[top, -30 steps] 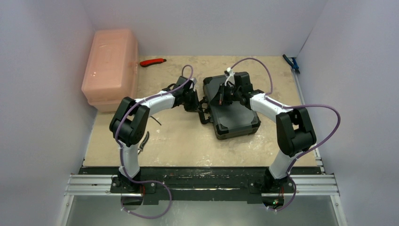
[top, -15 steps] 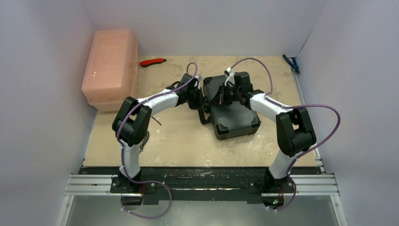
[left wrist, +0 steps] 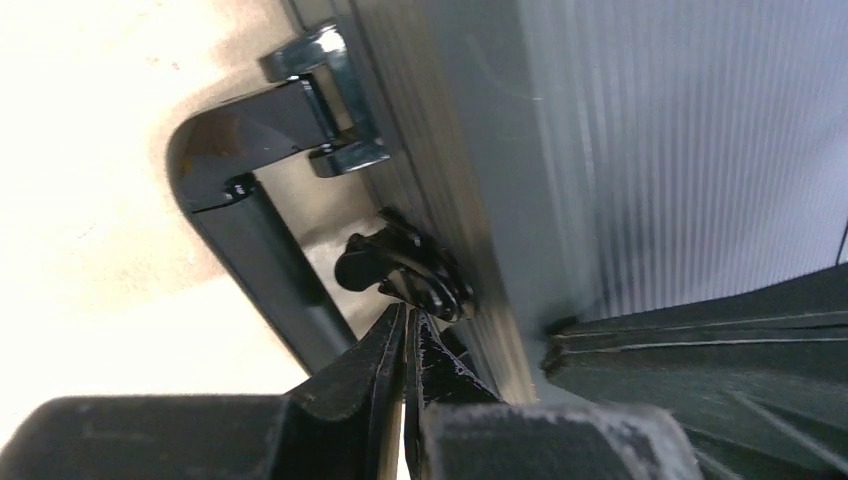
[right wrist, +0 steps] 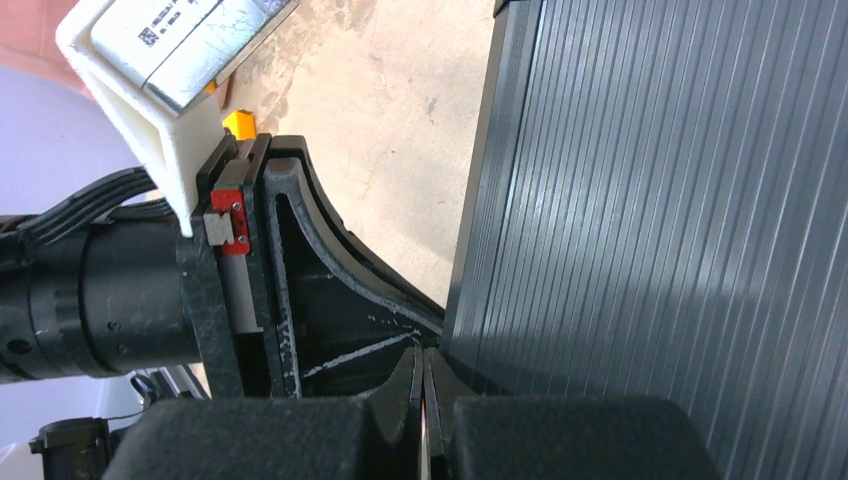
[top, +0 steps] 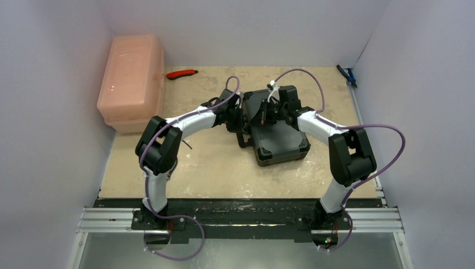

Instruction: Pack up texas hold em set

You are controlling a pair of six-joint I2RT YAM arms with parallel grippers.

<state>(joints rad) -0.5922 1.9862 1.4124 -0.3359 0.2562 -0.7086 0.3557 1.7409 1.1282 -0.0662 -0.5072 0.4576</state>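
The black briefcase point(top: 280, 140) lies closed on the table, ribbed lid up, handle point(top: 242, 137) on its left side. My left gripper point(top: 240, 116) is shut and empty. In the left wrist view its tips point(left wrist: 405, 318) touch a black latch point(left wrist: 405, 275) on the case's side point(left wrist: 480, 200), next to the handle point(left wrist: 255, 250). My right gripper point(top: 263, 115) is shut and empty, with its tips point(right wrist: 422, 352) at the left edge of the lid point(right wrist: 680, 200). The left gripper's body point(right wrist: 300, 290) is right beside it. Cards, dice and discs are out of view.
A big pink bin point(top: 131, 73) stands at the back left. A red-handled tool point(top: 182, 73) lies behind the arms. A blue-handled tool point(top: 347, 75) lies at the back right wall. Black-handled pliers point(top: 171, 166) lie under my left arm.
My left gripper has moved right, up against the case's handle side and its latch. The right arm and the case have not moved.
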